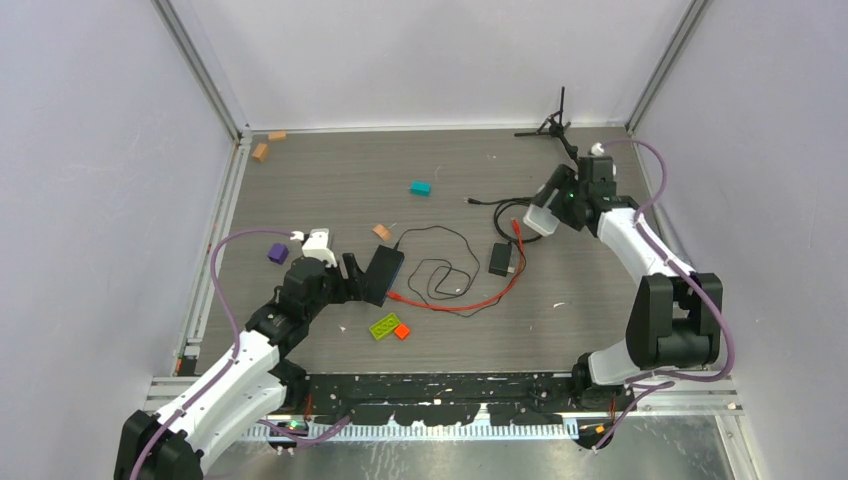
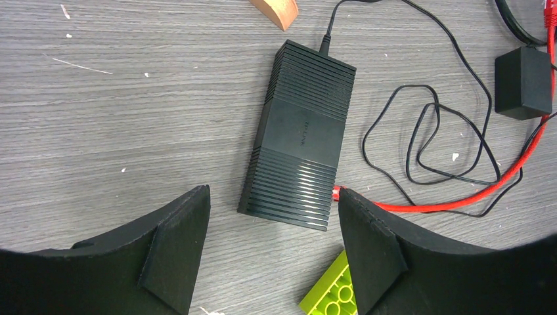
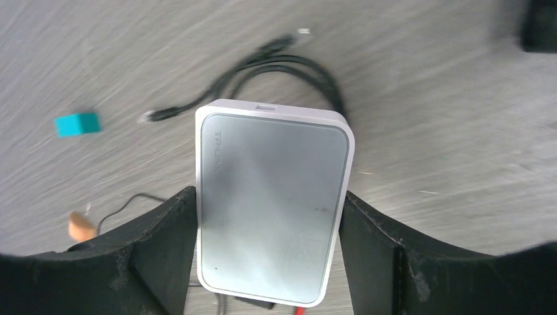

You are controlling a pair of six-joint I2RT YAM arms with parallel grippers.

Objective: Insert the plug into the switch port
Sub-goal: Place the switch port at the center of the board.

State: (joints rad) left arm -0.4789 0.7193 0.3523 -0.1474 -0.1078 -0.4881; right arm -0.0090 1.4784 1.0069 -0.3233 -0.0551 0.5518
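Plug: small red-orange connector tip [image 2: 336,192] at the near end of a thin red-orange cable [image 2: 473,200], flat on the grey wood-grain table [image 2: 98,131]. Just off the near right corner of a black ribbed plastic box [image 2: 299,134], hard by the inner edge of the left gripper's right finger; not touching the finger; touching the box or only close, cannot tell. Long axis roughly crosswise to the box, tip toward the box's side, cable trailing off to the right, then curving up toward a small black power brick [image 1: 501,259]. Second cable end [image 1: 516,228] beside that brick, well apart from the first.

Left gripper [image 2: 274,197]: spread wide, nothing clamped, fingers either side of the box's near end. Hovering. Plainly the nearer arm to this plug; a short shift to its own right probably enough to bracket the tip.

Right gripper [image 3: 268,197]: closed on a white flat rounded-corner plastic box [image 3: 272,170], apparently clear of the table, far right. Occupied, and farther from the near plug, though close to the second end.

Either box possibly the switch; a small port visible on the white one's edge. Likely hazard: plug low and flat, awkward to pinch.
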